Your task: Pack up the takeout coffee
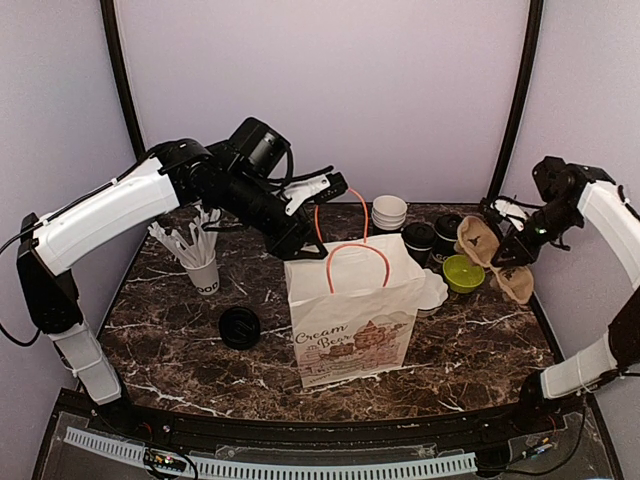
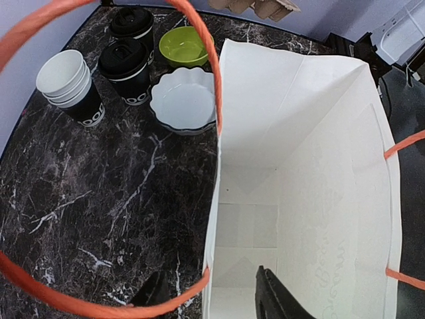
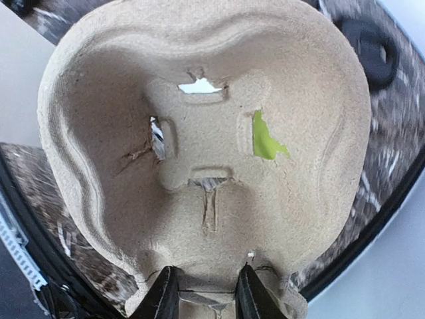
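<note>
The paper bag [image 1: 350,320], white with orange handles and printed "Cream Bear", stands open at the table's middle. In the left wrist view its inside shows only bare white panels.

Two cups of takeout coffee stand upright on the marble table [image 1: 180,340], behind the bag's right side and just beside each other. They are the left takeout coffee [image 1: 418,242] [image 2: 126,70] and the right takeout coffee [image 1: 447,232] [image 2: 131,26]. Each is a small black paper cup with white lettering low on its wall and a black plastic lid seated on top.

A white fluted dish [image 2: 182,101] and a green bowl [image 2: 184,46] lie in front of them. A stack of lidless cups [image 2: 70,86] stands to their far left.

The left arm rises from its base, and its black forearm reaches right and pitches down at the bag's rear left corner. The left gripper [image 1: 300,240] [image 2: 210,274] straddles the bag's wall with one finger outside and one inside. Its jaws are apart and there is a gap on each side of the wall.

The right arm is bent inward above the table's right edge. The right gripper [image 1: 502,257] [image 3: 206,282] is clamped on the narrow middle of a brown pulp cup carrier [image 1: 478,240] [image 3: 199,153]. It holds the carrier in the air, right of the coffees.
</note>
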### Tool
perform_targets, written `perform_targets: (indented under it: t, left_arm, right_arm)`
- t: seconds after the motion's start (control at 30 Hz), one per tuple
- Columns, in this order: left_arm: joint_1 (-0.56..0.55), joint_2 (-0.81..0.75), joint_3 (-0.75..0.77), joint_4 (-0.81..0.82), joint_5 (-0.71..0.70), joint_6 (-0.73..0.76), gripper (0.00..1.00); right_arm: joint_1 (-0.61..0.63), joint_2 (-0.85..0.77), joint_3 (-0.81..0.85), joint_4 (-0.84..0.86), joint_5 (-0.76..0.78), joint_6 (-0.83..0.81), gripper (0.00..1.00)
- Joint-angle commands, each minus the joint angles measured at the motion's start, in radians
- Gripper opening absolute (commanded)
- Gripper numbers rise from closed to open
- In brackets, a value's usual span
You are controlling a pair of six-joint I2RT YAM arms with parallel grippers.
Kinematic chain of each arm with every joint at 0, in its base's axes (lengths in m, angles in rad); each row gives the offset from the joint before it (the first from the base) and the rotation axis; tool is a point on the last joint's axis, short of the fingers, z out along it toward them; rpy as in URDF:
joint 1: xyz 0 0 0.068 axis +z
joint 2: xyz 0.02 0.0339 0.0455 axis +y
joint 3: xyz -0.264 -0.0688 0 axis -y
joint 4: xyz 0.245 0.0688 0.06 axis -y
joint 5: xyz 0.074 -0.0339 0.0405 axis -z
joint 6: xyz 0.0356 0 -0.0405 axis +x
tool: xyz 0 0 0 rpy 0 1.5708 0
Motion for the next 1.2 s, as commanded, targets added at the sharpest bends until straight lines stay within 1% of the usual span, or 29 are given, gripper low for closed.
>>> perform_targets:
  t: [0.0, 0.23, 0.3, 0.37, 0.5, 0.63, 0.8, 0.87, 0.97, 1.17]
  left_arm:
    - [-0.004, -0.044, 0.052, -0.002, -0.044, 0.000, 0.48]
    - [-0.005, -0.071, 0.071, -0.020, -0.097, -0.019, 0.54]
    - [-0.004, -0.085, 0.069, -0.019, -0.111, -0.027, 0.56]
    - [-0.004, -0.099, 0.069, -0.018, -0.127, -0.035, 0.58]
    - [-0.004, -0.143, 0.051, -0.006, -0.192, -0.055, 0.59]
    - [-0.004, -0.203, 0.010, 0.032, -0.273, -0.073, 0.63]
    - [-0.004, -0.257, -0.041, 0.101, -0.358, -0.078, 0.64]
    - [-0.002, -0.280, -0.061, 0.133, -0.386, -0.079, 0.65]
    - [-0.002, -0.318, -0.099, 0.181, -0.412, -0.076, 0.68]
    - [-0.001, -0.350, -0.134, 0.207, -0.435, -0.069, 0.69]
  right_arm:
    - [0.094, 0.036, 0.207, -0.045, -0.193, 0.036, 0.27]
    - [0.264, 0.158, 0.607, 0.023, -0.310, 0.123, 0.27]
    - [0.310, 0.185, 0.680, 0.051, -0.375, 0.153, 0.27]
    - [0.360, 0.201, 0.720, 0.100, -0.449, 0.183, 0.27]
    - [0.473, 0.218, 0.740, 0.171, -0.545, 0.222, 0.28]
    - [0.595, 0.282, 0.801, 0.119, -0.596, 0.197, 0.28]
    - [0.696, 0.335, 0.795, 0.078, -0.613, 0.147, 0.28]
    - [0.726, 0.347, 0.779, 0.061, -0.607, 0.117, 0.28]
    - [0.751, 0.338, 0.721, 0.080, -0.579, 0.107, 0.28]
    - [0.766, 0.343, 0.646, 0.113, -0.552, 0.106, 0.28]
